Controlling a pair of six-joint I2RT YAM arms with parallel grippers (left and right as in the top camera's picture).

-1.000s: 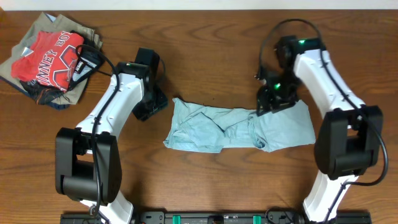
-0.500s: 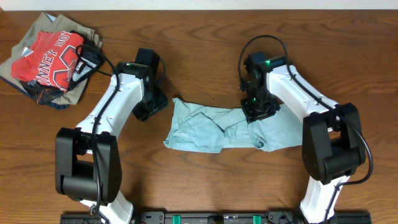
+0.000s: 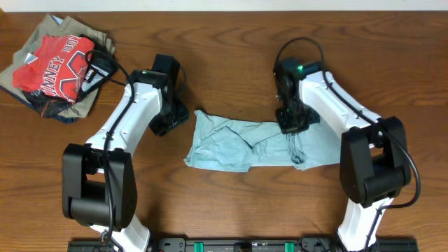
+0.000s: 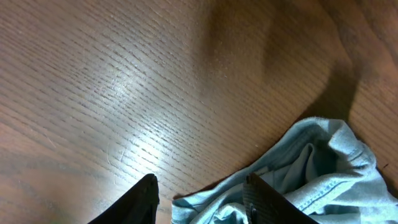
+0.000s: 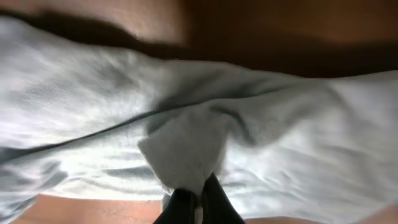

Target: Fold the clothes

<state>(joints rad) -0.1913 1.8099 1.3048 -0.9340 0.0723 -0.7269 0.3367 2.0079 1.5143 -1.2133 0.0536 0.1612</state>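
Position of the garment [image 3: 245, 145]: centre of the table [image 3: 231, 56], long axis running 9 to 3 o'clock, wrinkled and bunched near mid-length. The right gripper [image 3: 294, 128] sits at the garment's 1 o'clock edge, clenched on a small raised tuck of fabric. The left gripper [image 4: 200, 198] rests at the 10 o'clock corner with jaws apart, grasping nothing; the corner lies just ahead of its fingertips. A pile of other clothes [image 3: 56, 66] lies well apart at the table's 10 o'clock. Hazards, as judged: the tuck is narrow and may slip out under tension. It may also contain only the top layer, so lifting could peel the layers apart. With the left end unheld, a pull could drag the whole garment and fold the existing wrinkles in.
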